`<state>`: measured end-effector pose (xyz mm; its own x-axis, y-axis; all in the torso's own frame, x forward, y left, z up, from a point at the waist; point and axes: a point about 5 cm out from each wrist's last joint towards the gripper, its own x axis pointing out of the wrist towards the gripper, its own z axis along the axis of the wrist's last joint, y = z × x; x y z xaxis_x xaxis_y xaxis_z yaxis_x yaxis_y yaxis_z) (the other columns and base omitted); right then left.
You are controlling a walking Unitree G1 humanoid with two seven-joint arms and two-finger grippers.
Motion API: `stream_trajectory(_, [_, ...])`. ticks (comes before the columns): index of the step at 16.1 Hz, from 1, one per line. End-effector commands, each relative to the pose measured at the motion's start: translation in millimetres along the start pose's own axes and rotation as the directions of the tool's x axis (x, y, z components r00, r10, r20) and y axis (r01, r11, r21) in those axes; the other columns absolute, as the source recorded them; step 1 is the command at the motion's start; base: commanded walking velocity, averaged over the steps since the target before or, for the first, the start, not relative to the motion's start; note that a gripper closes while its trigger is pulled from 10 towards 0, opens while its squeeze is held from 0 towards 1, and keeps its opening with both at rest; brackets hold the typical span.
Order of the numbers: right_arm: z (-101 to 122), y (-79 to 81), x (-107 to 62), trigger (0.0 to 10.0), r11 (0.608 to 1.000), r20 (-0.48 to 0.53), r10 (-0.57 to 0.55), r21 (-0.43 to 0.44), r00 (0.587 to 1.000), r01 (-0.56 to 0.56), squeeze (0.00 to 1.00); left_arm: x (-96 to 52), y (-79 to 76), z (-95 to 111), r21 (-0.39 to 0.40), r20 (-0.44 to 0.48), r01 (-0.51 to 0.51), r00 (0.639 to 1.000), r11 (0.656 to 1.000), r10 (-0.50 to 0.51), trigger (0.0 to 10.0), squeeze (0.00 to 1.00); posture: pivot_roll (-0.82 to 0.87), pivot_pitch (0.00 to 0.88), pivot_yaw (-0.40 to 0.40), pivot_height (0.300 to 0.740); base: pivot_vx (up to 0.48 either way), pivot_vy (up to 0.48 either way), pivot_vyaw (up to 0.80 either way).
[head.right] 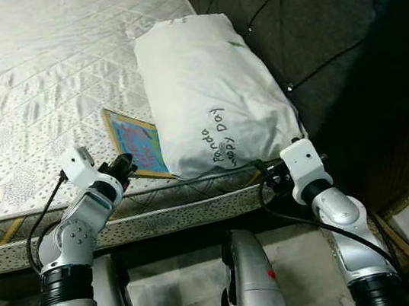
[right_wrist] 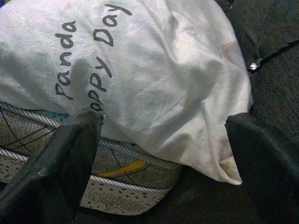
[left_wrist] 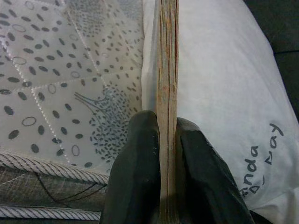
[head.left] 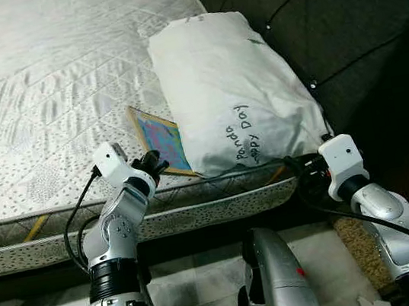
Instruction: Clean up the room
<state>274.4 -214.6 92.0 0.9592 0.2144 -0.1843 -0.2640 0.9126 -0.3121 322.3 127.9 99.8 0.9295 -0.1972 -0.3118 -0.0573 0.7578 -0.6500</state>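
A picture book (head.left: 158, 138) with a yellow border and a blue and pink face is held tilted up on its edge, beside a white pillow (head.left: 229, 88) lettered "Panda Happy Day". My left gripper (head.left: 157, 164) is shut on the book's near edge. In the left wrist view both fingers (left_wrist: 135, 172) pinch the book's thin edge (left_wrist: 167, 70). My right gripper (head.left: 304, 165) hovers open at the mattress edge, just below the pillow's near corner (right_wrist: 224, 163), its fingers (right_wrist: 70, 154) spread wide and touching nothing.
A dark tufted headboard (head.left: 338, 17) stands right of the pillow. The mattress side (head.left: 197, 208) faces me, with marbled floor tiles (head.left: 200, 277) below. A brown woven strip (head.left: 361, 249) lies on the floor by my right arm.
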Motion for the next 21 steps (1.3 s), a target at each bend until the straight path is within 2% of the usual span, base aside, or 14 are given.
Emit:
stream_trajectory(1, [6.9,-1.0,1.4,10.0,1.0,0.018,0.003,-0.013,1.0,-0.003,0.0,1.9,-14.7,-2.9,-0.005,-0.025,0.054,0.998,0.999,-0.054,10.0,0.0,-0.18,0.073,-0.112,0.543,0.0,0.0,0.0])
stream_trajectory(3, [6.5,-1.1,1.2,10.0,1.0,0.013,0.003,-0.015,1.0,-0.003,0.0,2.4,-4.9,-1.6,-0.019,-0.038,0.03,0.999,0.999,-0.031,10.0,0.0,-0.17,0.074,-0.112,0.543,0.0,0.0,0.0])
stream_trajectory(4, [6.1,-1.2,0.9,10.0,1.0,0.008,0.002,-0.017,1.0,-0.002,0.0,3.9,6.2,0.4,-0.032,-0.054,0.005,0.999,0.999,-0.007,10.0,0.0,-0.18,0.071,-0.112,0.543,0.0,0.0,0.0])
stream_trajectory(6, [6.6,-1.5,1.8,10.0,1.0,0.008,0.0,-0.019,1.0,0.0,0.0,7.2,18.1,6.3,-0.02,-0.055,-0.017,0.998,1.0,0.016,10.0,0.0,-0.17,0.068,-0.115,0.543,0.0,0.0,0.0])
stream_trajectory(7, [6.9,-1.4,2.6,10.0,1.0,0.009,-0.001,-0.021,1.0,0.001,0.0,10.7,27.6,14.1,0.007,-0.046,-0.039,0.998,0.999,0.039,10.0,0.31,-0.17,0.067,-0.118,0.543,0.0,0.0,0.0])
stream_trajectory(8, [6.8,-1.1,2.9,10.0,1.0,0.009,0.0,-0.022,1.0,0.0,0.0,12.3,32.4,18.8,0.017,-0.04,-0.052,0.998,0.999,0.053,10.0,0.51,-0.17,0.066,-0.119,0.543,0.0,0.0,0.0])
stream_trajectory(9, [7.7,0.2,4.3,10.0,0.999,0.014,0.009,-0.032,1.0,-0.008,0.0,15.1,44.0,33.6,0.036,-0.016,-0.088,0.996,0.995,0.088,10.0,1.0,-0.17,0.063,-0.123,0.543,0.0,0.0,0.0])
stream_trajectory(12, [10.6,0.6,7.4,10.0,0.999,0.022,0.011,-0.039,1.0,-0.01,0.0,16.0,62.0,51.2,0.086,0.004,-0.143,0.99,0.986,0.144,10.0,1.0,-0.17,0.061,-0.127,0.543,0.0,0.0,0.0])
stream_trajectory(16, [13.4,1.1,10.5,10.0,0.999,0.033,0.018,-0.052,0.999,-0.016,0.0,16.1,76.1,68.2,0.152,0.024,-0.19,0.982,0.97,0.188,10.0,1.0,-0.17,0.06,-0.13,0.543,0.0,0.0,0.0])
stream_trajectory(20, [13.4,4.3,13.2,10.0,0.999,0.038,0.018,-0.052,0.999,-0.016,0.0,17.1,77.4,66.2,0.208,0.045,-0.195,0.981,0.959,0.189,10.0,1.0,-0.16,0.054,-0.125,0.543,0.0,0.0,0.0])
stream_trajectory(21, [13.5,7.2,14.4,10.0,0.999,0.042,0.021,-0.049,0.999,-0.019,0.0,18.5,74.7,61.8,0.26,0.073,-0.202,0.979,0.944,0.189,10.0,1.0,-0.15,0.051,-0.123,0.543,0.0,0.0,0.0])
